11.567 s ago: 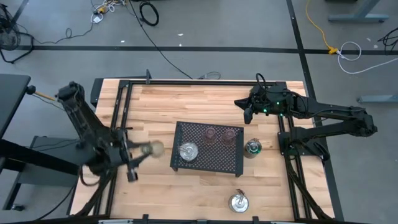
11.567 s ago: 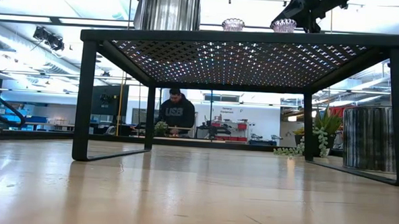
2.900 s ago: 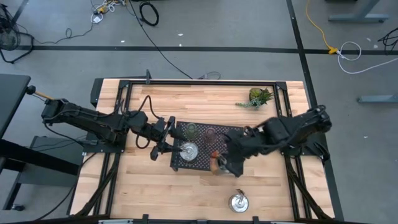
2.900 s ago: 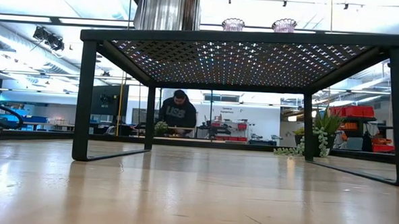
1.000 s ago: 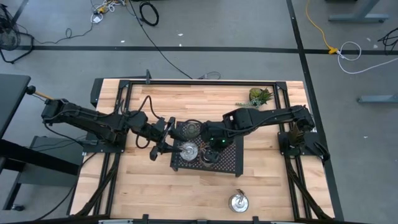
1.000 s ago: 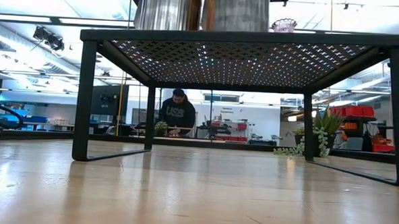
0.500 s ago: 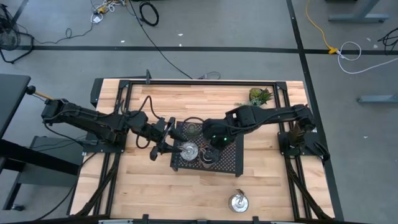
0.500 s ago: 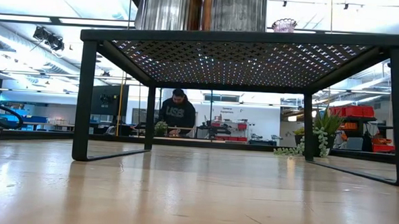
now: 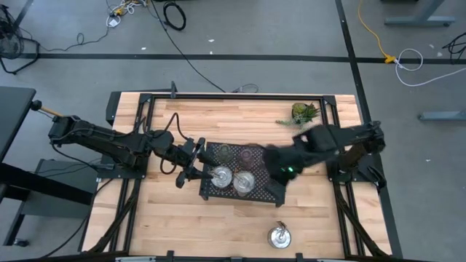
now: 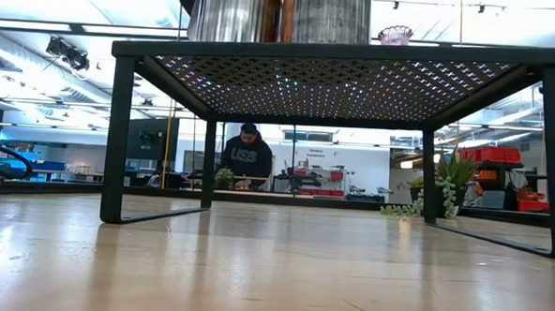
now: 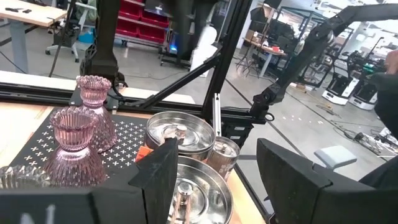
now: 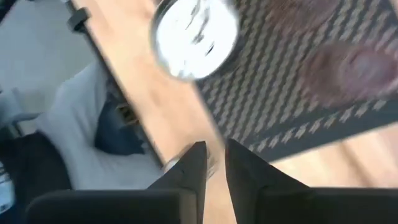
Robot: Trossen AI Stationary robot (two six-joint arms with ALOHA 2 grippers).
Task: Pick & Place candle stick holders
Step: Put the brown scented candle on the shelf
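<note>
Bright overhead light, right wrist view motion-blurred, steel glare

Shiny silver holders (image 9: pixel 231 179), translucent pink holders (image 11: pixel 81 134), black perforated tray (image 9: pixel 271 191)

A second silver holder (image 9: pixel 243 182) now stands on the black tray (image 9: pixel 271 191), beside the first silver holder (image 9: pixel 220 176), free of the jaws. The right gripper (image 9: pixel 280 172) has pulled back from over the tray's middle to its right edge, jaws nearly closed.

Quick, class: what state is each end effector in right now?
Left end effector: open, holding nothing.
Right end effector: nearly closed, holding nothing.
</note>
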